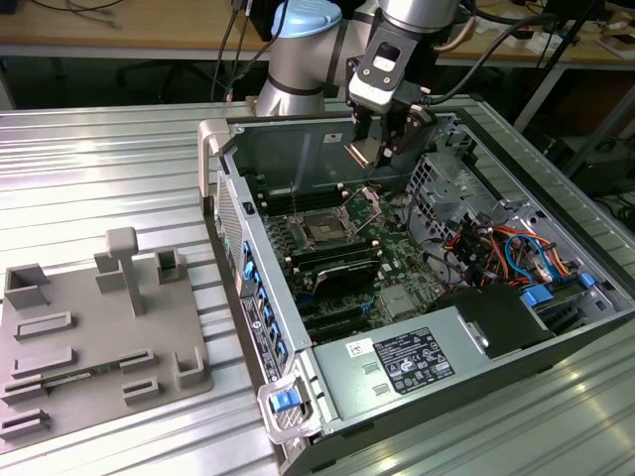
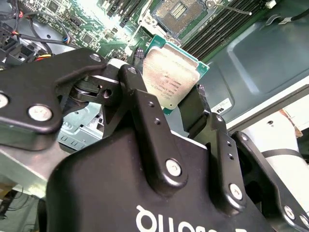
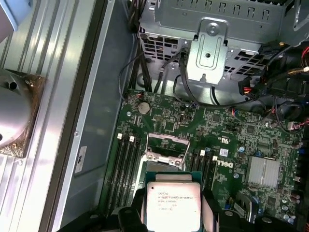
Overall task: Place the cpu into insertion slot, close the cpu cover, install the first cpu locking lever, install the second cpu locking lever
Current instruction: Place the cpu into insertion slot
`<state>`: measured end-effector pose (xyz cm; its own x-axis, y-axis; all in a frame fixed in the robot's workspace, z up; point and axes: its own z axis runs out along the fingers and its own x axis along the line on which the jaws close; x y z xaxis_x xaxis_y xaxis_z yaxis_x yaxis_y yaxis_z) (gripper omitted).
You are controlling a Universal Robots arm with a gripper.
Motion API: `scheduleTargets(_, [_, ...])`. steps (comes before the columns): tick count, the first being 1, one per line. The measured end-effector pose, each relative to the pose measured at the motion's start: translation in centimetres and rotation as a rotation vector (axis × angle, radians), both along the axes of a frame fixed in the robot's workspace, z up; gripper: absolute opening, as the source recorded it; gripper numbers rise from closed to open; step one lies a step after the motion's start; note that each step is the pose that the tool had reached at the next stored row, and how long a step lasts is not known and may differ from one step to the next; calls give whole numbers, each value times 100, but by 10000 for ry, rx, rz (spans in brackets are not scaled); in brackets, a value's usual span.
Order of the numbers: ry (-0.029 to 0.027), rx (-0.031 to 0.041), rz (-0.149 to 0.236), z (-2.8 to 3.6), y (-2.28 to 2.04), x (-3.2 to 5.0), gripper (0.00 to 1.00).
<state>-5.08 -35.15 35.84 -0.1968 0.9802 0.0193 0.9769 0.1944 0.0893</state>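
Observation:
My gripper [image 1: 380, 147] hangs over the back of the open computer case [image 1: 226, 208], shut on the cpu [image 1: 361, 154]. In both wrist views the cpu [image 2: 171, 72] [image 3: 173, 205] shows as a flat silver square with a green edge, pinched between two black fingers [image 2: 140, 96]. It is in the air, a little above the motherboard. The insertion slot [image 1: 322, 227] [image 2: 176, 10] lies open below it, a dark socket with a silver rim. The cpu cover [image 1: 365, 205] [image 3: 166, 147] stands raised at the socket's side toward the drive cage.
Long black memory slots [image 1: 337, 263] flank the socket. A drive cage [image 1: 446, 188], orange and blue cables [image 1: 516, 253] and a white-labelled grey box [image 1: 417, 362] crowd the case on the exterior view's right. A grey fixture tray [image 1: 99, 327] lies on the ribbed table at its left.

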Motion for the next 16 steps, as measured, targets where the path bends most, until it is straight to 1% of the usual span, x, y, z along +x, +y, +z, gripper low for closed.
scheduleTargets(4, [0,0,-254,-1,0,-4,55])
scheduleTargets(9, [1,0,-718,-2,0,-13,55])
scheduleTargets(16, [0,0,-1155,-3,0,-20,55])
